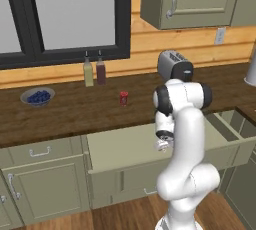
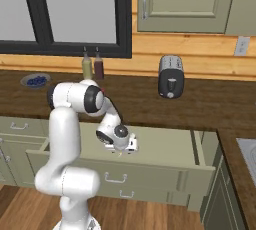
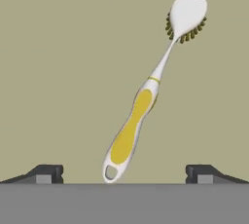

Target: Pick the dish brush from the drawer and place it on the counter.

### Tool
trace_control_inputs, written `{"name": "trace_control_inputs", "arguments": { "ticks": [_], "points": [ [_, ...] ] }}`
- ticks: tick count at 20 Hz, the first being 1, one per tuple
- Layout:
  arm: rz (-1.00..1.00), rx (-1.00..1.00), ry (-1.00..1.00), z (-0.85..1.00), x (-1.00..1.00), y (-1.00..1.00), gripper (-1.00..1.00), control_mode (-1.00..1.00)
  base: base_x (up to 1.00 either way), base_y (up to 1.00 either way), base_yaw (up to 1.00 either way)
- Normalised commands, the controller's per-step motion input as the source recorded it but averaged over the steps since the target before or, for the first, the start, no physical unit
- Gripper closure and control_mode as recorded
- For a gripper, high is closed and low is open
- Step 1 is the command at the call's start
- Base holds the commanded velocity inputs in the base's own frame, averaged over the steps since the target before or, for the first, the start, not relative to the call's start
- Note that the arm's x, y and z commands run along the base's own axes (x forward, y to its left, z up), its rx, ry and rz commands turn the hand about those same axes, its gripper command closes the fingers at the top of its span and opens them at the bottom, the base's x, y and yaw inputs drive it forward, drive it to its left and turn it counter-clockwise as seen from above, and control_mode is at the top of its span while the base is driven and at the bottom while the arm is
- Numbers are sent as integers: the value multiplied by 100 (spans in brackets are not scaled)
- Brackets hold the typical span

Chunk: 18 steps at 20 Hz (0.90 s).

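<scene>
Gripper (image 3: 124,173): the jaws stand wide apart and released, holding nothing. In the hand view the two dark fingertips (image 3: 46,173) sit at either side of the frame, and the handle end of the dish brush (image 3: 141,101) lies between them without touching either.

Dish brush: it lies flat on the floor of the drawer (image 1: 125,146), white head with dark bristles pointing away from the gripper, yellow-padded handle toward it, tilted slightly off the gripper's axis.

Drawer: the wide sage-green drawer stands pulled out below the counter (image 1: 75,111). In the base views the hand hangs low over its interior.

Counter: it carries a small red can (image 1: 123,98), two bottles (image 1: 94,70) against the wall, a bowl of blueberries (image 1: 37,96) and a toaster (image 2: 170,76).
</scene>
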Motion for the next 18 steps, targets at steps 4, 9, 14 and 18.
{"name": "trace_control_inputs", "arguments": {
  "ticks": [4,9,14,18],
  "points": [
    [0,0,0,-24,35,0,100,-100,0,0,0],
    [0,0,0,-18,8,-5,100,-100,0,0,0],
    [2,1,0,0,-1,-26,100,-100,0,0,0],
    [7,4,-1,58,-15,-27,100,-100,0,0,0]
  ]
}}
